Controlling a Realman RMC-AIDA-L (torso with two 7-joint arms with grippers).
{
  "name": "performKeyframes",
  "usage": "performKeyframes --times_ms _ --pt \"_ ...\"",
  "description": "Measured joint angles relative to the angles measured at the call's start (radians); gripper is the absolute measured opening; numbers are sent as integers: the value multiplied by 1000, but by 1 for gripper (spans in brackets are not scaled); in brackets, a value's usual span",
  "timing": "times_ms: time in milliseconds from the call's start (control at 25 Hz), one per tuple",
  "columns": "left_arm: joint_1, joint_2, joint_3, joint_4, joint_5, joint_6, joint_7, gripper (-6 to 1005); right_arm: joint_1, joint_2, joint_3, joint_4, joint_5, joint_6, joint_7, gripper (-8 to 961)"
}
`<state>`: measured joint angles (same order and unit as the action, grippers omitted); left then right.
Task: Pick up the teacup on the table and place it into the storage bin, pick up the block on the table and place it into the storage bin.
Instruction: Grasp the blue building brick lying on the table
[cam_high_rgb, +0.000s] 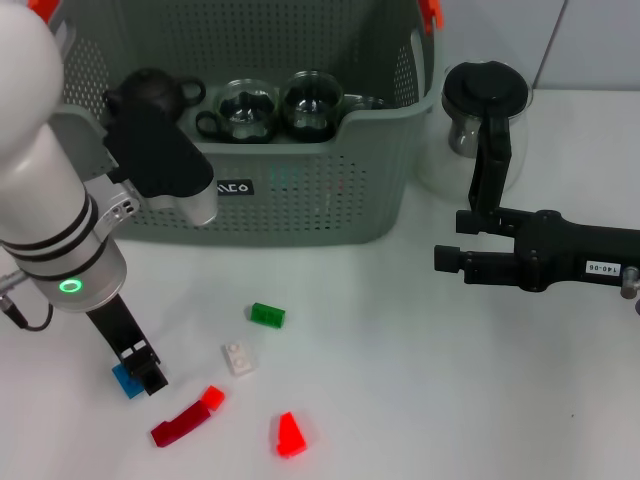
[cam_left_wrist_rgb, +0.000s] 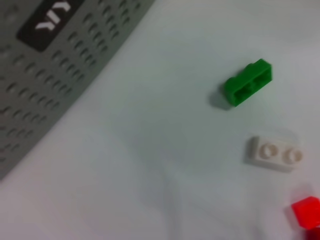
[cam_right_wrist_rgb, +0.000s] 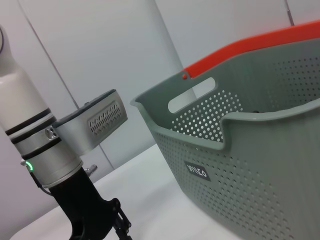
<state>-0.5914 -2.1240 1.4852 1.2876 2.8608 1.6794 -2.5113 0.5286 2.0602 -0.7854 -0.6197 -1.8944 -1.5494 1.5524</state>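
Note:
The grey perforated storage bin (cam_high_rgb: 300, 195) stands at the back of the table and shows again in the wrist views (cam_left_wrist_rgb: 50, 75) (cam_right_wrist_rgb: 240, 165). Two glass teacups (cam_high_rgb: 248, 108) (cam_high_rgb: 312, 100) sit inside it beside a black teapot (cam_high_rgb: 150, 92). I see no teacup on the table. My left gripper (cam_high_rgb: 142, 368) is down at the table's front left, right at a blue block (cam_high_rgb: 124, 380) that it partly covers. Loose on the table are a green block (cam_high_rgb: 267, 315) (cam_left_wrist_rgb: 247, 82), a white block (cam_high_rgb: 238, 357) (cam_left_wrist_rgb: 275, 154) and a red block (cam_high_rgb: 291, 435). My right gripper (cam_high_rgb: 447, 258) hovers at the right, away from the blocks.
A dark red piece (cam_high_rgb: 178, 425) with a bright red block (cam_high_rgb: 212, 397) (cam_left_wrist_rgb: 307, 212) lies near the front edge. A glass jug with a black lid (cam_high_rgb: 485, 105) stands right of the bin, just behind my right arm.

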Motion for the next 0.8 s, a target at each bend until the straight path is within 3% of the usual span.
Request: performKeyframes --times_ms 160,800 --pt "2 11 42 -15 0 -23 -25 644 0 -1 1 0 0 0 0 884" --pt "-7 13 66 -64 0 -49 -38 624 -2 -2 0 0 0 6 0 884"
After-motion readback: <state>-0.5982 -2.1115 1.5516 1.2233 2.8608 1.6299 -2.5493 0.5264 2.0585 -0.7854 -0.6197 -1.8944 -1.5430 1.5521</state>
